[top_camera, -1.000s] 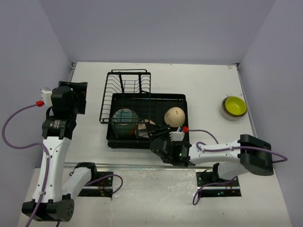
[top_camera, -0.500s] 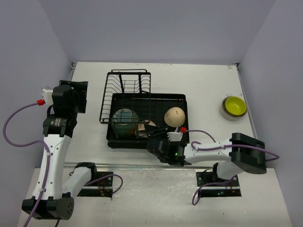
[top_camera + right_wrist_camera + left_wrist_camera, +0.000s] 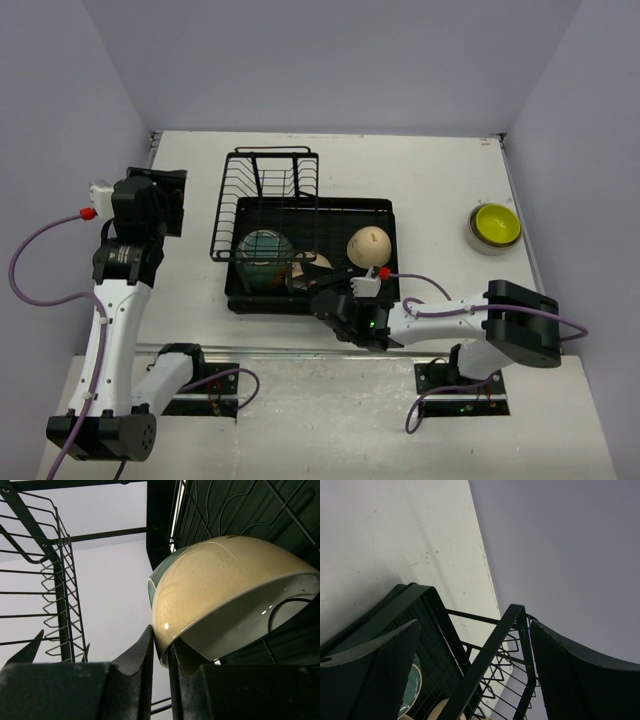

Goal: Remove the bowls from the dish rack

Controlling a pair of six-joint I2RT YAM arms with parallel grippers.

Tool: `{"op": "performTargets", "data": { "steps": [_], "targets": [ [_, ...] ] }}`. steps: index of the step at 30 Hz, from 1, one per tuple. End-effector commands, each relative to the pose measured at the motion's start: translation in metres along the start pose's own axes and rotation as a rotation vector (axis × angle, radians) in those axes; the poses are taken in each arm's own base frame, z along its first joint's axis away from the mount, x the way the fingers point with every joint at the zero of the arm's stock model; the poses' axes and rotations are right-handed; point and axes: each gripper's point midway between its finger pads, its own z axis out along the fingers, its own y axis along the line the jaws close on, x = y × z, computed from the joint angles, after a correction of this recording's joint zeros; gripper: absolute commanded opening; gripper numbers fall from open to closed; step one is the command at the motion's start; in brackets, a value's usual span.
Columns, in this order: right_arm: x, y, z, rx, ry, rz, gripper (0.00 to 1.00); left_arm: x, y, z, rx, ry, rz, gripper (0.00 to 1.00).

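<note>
Unloading is partly done: the yellow-green bowl (image 3: 496, 222) sits out on the tabletop (image 3: 430, 170), well right of the rack (image 3: 232, 290). Left inside it are a teal bowl (image 3: 264, 248), a cream bowl (image 3: 368, 245) and a beige bowl (image 3: 215, 585), whose rim the right pincer (image 3: 161, 642) clamps. The left pincer (image 3: 475, 624) hangs apart.

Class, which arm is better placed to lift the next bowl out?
Right: the right pincer grips the beige bowl by its rim in the rack; the left pincer is open, empty.
</note>
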Motion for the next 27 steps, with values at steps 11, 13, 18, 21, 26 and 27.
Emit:
{"op": "performTargets", "data": {
  "steps": [11,13,18,21,26,27],
  "targets": [
    [-0.054,0.022,-0.011,-0.076,-0.071,0.531,0.0,-0.005,-0.001,0.0,0.023,-0.022,0.006,0.9],
    [-0.058,0.029,-0.013,-0.094,-0.061,0.546,0.0,-0.005,-0.001,0.0,0.023,-0.024,0.004,0.9],
    [-0.061,0.04,-0.015,-0.107,-0.034,0.543,0.0,-0.008,0.004,-0.001,0.008,-0.041,0.01,0.9],
    [-0.056,0.047,-0.013,-0.114,0.005,0.551,0.0,-0.009,0.008,-0.001,-0.003,-0.051,0.006,0.9],
    [-0.05,0.039,-0.003,-0.099,0.045,0.581,0.0,-0.012,0.008,-0.002,-0.006,-0.064,-0.014,0.9],
    [-0.05,0.039,0.0,-0.1,0.05,0.59,0.0,-0.012,0.009,-0.002,-0.01,-0.066,-0.012,0.9]
  ]
}}
